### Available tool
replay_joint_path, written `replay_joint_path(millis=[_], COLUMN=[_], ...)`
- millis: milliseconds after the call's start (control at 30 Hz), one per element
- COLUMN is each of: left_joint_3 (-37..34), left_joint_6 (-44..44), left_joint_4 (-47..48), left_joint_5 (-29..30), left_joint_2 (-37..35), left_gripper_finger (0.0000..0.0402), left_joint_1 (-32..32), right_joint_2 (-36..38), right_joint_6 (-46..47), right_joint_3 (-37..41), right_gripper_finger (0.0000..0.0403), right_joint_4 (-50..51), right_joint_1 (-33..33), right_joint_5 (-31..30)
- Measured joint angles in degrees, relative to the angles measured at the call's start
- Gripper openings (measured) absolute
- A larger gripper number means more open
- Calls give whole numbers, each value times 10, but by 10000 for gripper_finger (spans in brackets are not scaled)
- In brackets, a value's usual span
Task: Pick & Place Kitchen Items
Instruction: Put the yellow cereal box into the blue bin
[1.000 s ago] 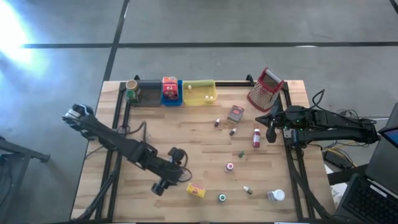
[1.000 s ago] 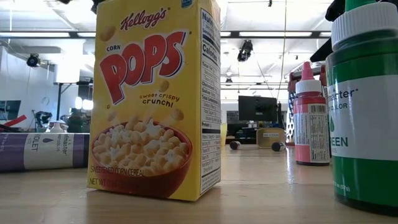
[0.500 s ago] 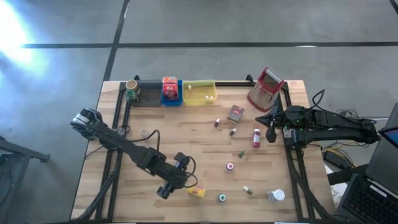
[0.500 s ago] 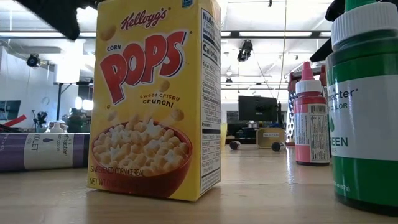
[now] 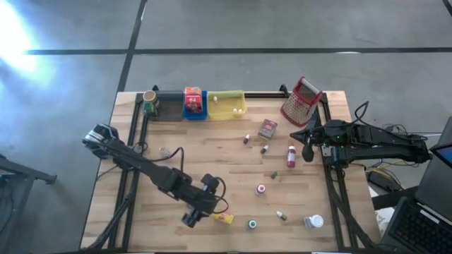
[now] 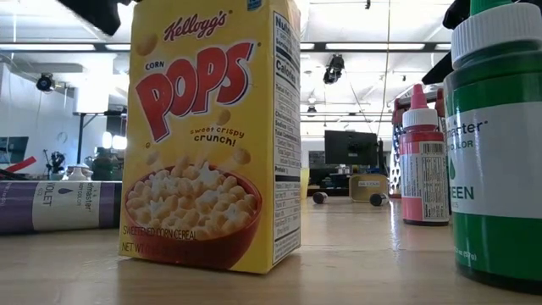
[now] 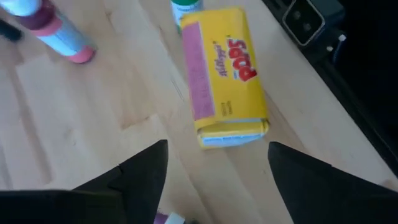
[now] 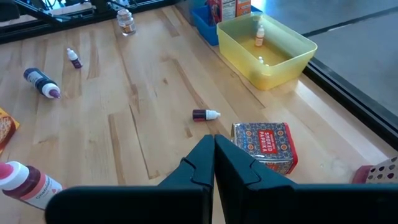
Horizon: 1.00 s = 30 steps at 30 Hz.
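A yellow Corn Pops box [image 7: 227, 74] stands upright on the table near its front edge [image 5: 224, 218] and fills the low view [image 6: 212, 135]. My left gripper [image 7: 217, 180] hangs open just short of it, slanting down toward it [image 5: 210, 208]; the box lies ahead of the gap between the fingers and nothing is between them. A dark part of that arm [image 6: 93, 13] shows above the box's corner. My right gripper [image 8: 214, 155] is shut and holds nothing; it hovers at the table's right side [image 5: 308, 152], near a red patterned tin [image 8: 264, 146].
A green-capped bottle [image 5: 252, 224] and a pink bottle [image 5: 291, 156] stand nearby, with small bottles [image 5: 281, 215] and a white-lidded jar [image 5: 314, 221] further right. Grey [image 5: 168, 104], blue [image 5: 195, 106] and yellow trays [image 5: 226, 104] line the far edge, and a red-handled grater [image 5: 301, 101] stands far right.
My left gripper has moved toward the table's right and near edges and somewhat down, closing in on the yellow box. Its dark shape has come into the top left of the low view. The box has kept still.
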<state>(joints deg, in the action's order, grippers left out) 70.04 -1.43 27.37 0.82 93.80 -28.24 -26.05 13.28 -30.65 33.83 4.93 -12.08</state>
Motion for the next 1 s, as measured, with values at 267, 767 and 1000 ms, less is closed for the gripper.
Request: replay_joint_path(millis=[267,767,1000], left_joint_3=[0,0,-1], left_joint_6=[1,-14,-15], left_joint_4=[-16,-46,-60], left_joint_5=[-50,-31,-57], left_joint_2=[11,44,46], left_gripper_finger=[302,303,302], left_joint_1=[0,17,16], right_joint_2=[0,0,0], right_joint_6=[0,0,0], right_joint_3=[0,0,0], right_gripper_finger=[8,8,8], right_joint_4=[0,0,0], right_joint_1=[0,0,0], right_joint_5=[0,0,0])
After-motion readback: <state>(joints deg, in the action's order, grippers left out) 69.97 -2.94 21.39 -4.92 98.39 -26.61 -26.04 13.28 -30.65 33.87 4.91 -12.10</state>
